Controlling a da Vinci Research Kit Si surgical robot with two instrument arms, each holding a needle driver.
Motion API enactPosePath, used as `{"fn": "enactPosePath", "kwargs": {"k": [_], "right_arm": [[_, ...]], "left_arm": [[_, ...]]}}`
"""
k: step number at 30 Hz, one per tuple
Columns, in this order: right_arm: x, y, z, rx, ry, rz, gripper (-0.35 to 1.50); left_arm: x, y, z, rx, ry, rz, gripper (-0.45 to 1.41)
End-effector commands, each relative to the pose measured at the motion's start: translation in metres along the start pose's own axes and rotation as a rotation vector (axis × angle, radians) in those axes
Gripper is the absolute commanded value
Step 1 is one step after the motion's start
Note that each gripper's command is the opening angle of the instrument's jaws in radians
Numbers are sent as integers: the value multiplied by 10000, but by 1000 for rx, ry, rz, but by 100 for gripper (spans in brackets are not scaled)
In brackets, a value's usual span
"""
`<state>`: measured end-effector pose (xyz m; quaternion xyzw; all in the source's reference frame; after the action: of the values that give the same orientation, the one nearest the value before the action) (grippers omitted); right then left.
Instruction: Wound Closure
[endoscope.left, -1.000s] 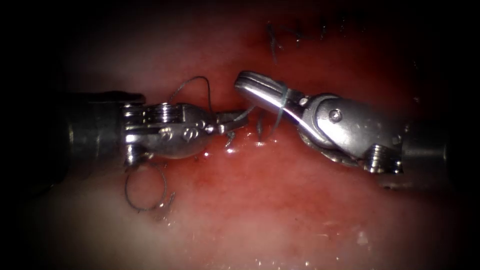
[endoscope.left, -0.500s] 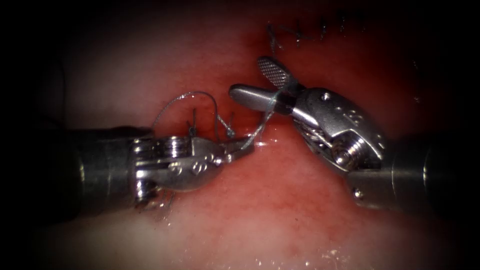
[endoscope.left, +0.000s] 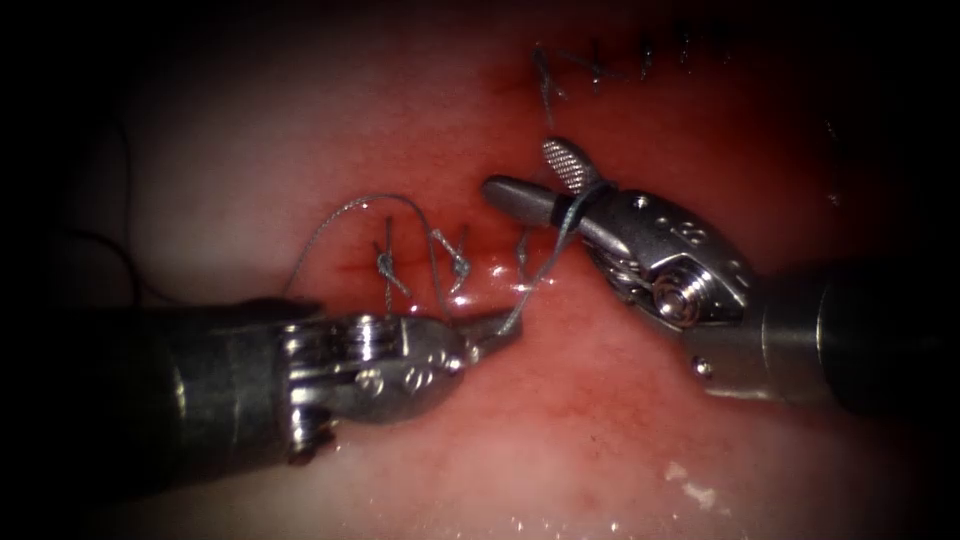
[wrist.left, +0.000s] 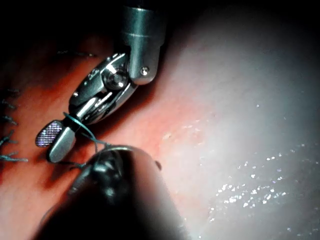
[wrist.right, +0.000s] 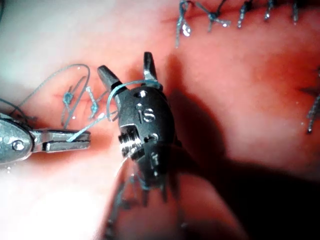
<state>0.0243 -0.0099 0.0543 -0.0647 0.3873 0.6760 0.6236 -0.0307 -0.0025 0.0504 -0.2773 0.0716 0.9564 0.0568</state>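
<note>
Thread (endoscope.left: 540, 270): thin, grey, wiry. It runs taut from the left tool (endoscope.left: 495, 328) up to the right tool (endoscope.left: 530, 175) and wraps around the base of that tool's jaws. A slack arc of the same thread curves above the left tool toward the picture's left.

Left tool: polished steel, short tapered jaws clenched on the thread near its tip, lying low over the tissue (endoscope.left: 560, 440) just below the cut (endoscope.left: 440, 262). The right wrist view shows the same pinch (wrist.right: 75, 140).

Right tool: jaws parted, grasping nothing; one jaw smooth and rounded, the other turned to show a cross-hatched gripping face. The thread loop sits around the hinge end, seen also in the left wrist view (wrist.left: 55, 140) and the right wrist view (wrist.right: 127, 75).

Tissue: glossy, wet, pink to red, paler toward the near edge, with red fluid (endoscope.left: 480, 280) around the cut. Two knotted stitches (endoscope.left: 385, 262) with short stiff tails stand along the cut. Further dark stitch ends (endoscope.left: 595, 70) line the far part.

Needle: cannot tell where it lies.
</note>
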Motion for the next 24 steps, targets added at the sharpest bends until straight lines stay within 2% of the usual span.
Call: {"fn": "enactPosePath", "kwargs": {"k": [1, 13, 24], "right_arm": [[-11, 2, 10, 2, -27, 9, 96], [-42, 17, 33, 9, -186, 112, 110], [-50, 5, 29, 73, -256, 172, 101]], "left_arm": [[2, 1, 8, 0, 0, 7, -45], [1, 10, 12, -22, -16, 15, -45], [-2, 10, 12, -42, -17, 32, -45]]}}
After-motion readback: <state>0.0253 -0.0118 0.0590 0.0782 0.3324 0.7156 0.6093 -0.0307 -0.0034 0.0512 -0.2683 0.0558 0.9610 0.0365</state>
